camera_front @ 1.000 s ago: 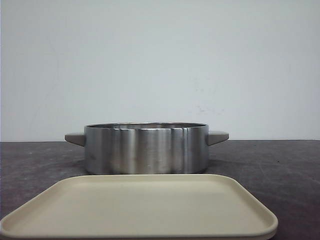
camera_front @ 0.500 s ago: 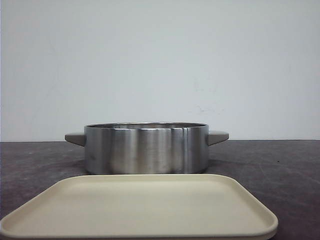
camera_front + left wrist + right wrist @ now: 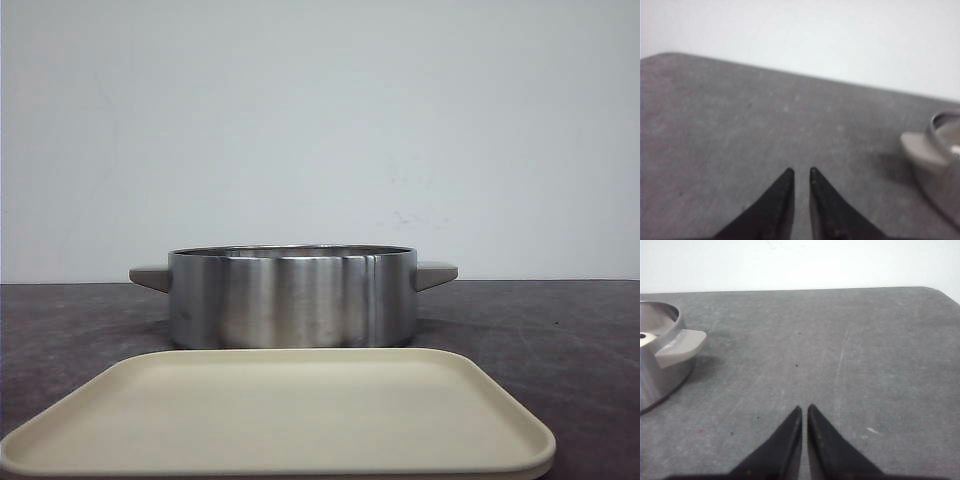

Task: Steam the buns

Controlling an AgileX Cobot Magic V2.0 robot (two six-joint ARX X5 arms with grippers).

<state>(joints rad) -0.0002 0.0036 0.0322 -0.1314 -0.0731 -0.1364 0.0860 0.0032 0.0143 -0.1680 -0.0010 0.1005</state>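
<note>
While both hands hover over bare counter (image 3: 865,355), the left hand (image 3: 800,172) has its fingers a narrow slit apart and the right hand (image 3: 804,408) has its tips almost touching, neither holding anything. The steel pot (image 3: 292,297) sits off to the inner side of each hand, behind the beige tray (image 3: 280,415). A sliver of white bun (image 3: 645,339) shows inside the pot
</note>
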